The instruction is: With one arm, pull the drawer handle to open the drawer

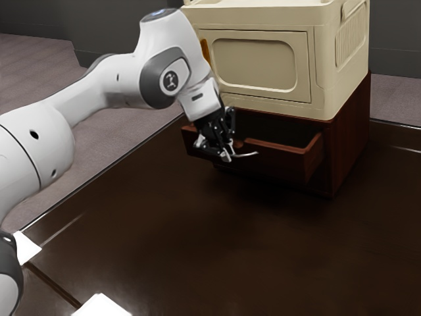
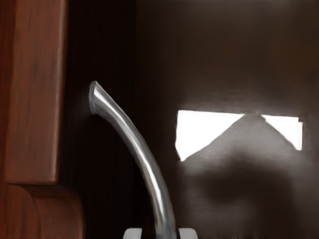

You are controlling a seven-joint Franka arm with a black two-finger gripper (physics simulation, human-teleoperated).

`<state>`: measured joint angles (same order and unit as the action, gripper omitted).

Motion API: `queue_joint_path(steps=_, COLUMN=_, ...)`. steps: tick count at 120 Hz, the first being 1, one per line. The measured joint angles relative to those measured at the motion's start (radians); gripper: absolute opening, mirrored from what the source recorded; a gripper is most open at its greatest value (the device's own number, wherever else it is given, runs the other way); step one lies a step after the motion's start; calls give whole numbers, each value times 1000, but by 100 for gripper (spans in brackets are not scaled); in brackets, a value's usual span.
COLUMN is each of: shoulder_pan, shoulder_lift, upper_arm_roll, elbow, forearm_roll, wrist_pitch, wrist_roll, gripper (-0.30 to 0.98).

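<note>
The drawer (image 1: 279, 161) stands partly out of the dark red-brown cabinet, its inside visible from above. At its front, my gripper (image 1: 226, 155) points downward, shut on the drawer handle (image 1: 247, 154). The curved metal handle (image 2: 143, 157) runs down between the pale fingertips of my gripper (image 2: 160, 233) in the wrist view. Beside it is the wooden edge of the drawer front (image 2: 36, 99). The contact of the fingers with the handle is partly hidden.
A cream storage box (image 1: 263, 66) with a framed front panel sits on top of the cabinet (image 1: 348, 141). Below the drawer and in front of it spreads a dark glossy surface (image 1: 197, 243), with bright white patches near the arm's base.
</note>
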<state>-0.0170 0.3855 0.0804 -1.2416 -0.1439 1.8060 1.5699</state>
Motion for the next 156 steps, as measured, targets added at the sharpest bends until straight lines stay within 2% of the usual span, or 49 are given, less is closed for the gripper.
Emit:
queue_joint_path(steps=62, shoulder_pan=-4, shoulder_lift=-167, upper_arm_roll=-9, elbow=-232, forearm_roll=0, wrist_pitch=17, wrist_roll=-54, gripper=-2)
queue_joint_path(steps=108, shoulder_pan=-4, shoulder_lift=-320, upper_arm_roll=-14, elbow=-419, forearm_roll=0, wrist_pitch=70, wrist_roll=-76, gripper=2)
queue_joint_path(steps=131, shoulder_pan=-7, shoulder_lift=-384, upper_arm_roll=-14, elbow=-464, forearm_roll=0, wrist_pitch=92, wrist_roll=-85, gripper=2)
queue_joint_path(steps=139, shoulder_pan=-9, shoulder_lift=-419, upper_arm_roll=-16, elbow=-467, forearm_roll=0, wrist_pitch=95, wrist_roll=-88, gripper=7)
queue_joint_path(steps=156, shoulder_pan=-7, shoulder_lift=-493, upper_arm_roll=-35, elbow=-464, forearm_roll=7, wrist_pitch=96, wrist_roll=-92, gripper=35)
